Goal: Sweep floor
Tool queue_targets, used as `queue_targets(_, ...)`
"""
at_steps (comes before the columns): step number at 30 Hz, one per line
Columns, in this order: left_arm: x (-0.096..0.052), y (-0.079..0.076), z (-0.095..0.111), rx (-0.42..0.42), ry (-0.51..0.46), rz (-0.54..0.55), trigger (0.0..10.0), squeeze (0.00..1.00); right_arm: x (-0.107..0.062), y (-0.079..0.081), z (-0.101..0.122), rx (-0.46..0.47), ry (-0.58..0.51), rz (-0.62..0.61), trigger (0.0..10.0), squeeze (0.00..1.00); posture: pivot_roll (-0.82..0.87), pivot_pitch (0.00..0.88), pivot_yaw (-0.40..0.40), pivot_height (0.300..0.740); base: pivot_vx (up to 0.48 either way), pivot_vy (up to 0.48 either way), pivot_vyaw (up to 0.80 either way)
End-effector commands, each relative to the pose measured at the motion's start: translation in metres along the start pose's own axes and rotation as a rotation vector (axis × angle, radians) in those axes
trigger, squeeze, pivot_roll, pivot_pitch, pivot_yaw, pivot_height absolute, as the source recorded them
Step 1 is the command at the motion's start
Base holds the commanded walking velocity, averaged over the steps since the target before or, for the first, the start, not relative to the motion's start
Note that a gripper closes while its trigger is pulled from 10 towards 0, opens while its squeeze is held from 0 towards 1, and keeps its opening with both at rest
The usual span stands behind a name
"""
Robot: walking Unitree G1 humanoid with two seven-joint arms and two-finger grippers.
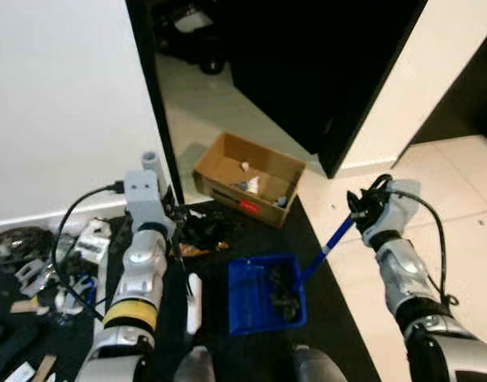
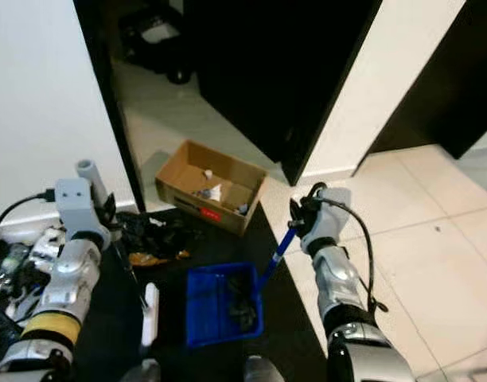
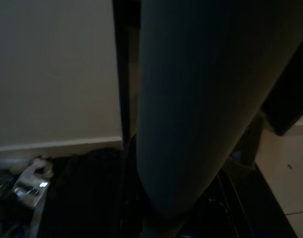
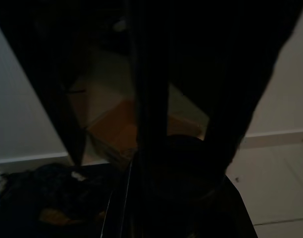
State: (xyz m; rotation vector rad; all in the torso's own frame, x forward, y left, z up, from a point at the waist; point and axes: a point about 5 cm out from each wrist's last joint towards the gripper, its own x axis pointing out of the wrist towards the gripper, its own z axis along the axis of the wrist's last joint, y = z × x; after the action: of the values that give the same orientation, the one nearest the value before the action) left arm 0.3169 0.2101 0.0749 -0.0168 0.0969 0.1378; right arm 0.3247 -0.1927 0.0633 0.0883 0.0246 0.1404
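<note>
Pale floor tiles (image 1: 458, 207) meet a black mat (image 1: 339, 334) at the robot's feet, with a white wall (image 1: 60, 103) on the left and a dark doorway beyond. On the mat, straight ahead, lies a blue dustpan (image 1: 263, 298) with dark debris inside it. Its blue handle (image 1: 329, 241) slants up to the right into the right gripper (image 1: 364, 208), whose fingers are closed around the handle's upper end. An open cardboard box (image 1: 247, 177) with a few scraps inside sits on the floor just past the mat's far edge, near the doorway. Between the box and the dustpan is a heap of dark rubbish (image 1: 205, 231). The left gripper (image 1: 173, 213) is raised near the wall beside this heap; a thin dark rod runs down from it towards a white brush head (image 1: 194, 302) on the mat, just left of the dustpan. Whether its fingers are open or closed I cannot tell. Small white and dark clutter (image 1: 52, 263) lies along the wall to the left.
</note>
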Motion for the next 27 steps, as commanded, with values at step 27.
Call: queue_targets(27,-0.0011,-0.0078,-0.0095,-0.036,0.053,-0.040,10.0,0.00,-0.0003,-0.0083,0.0042,-0.002,-0.015,-0.028,10.0,0.00,0.00,0.085,-0.035,0.740,0.000,-0.023,0.00)
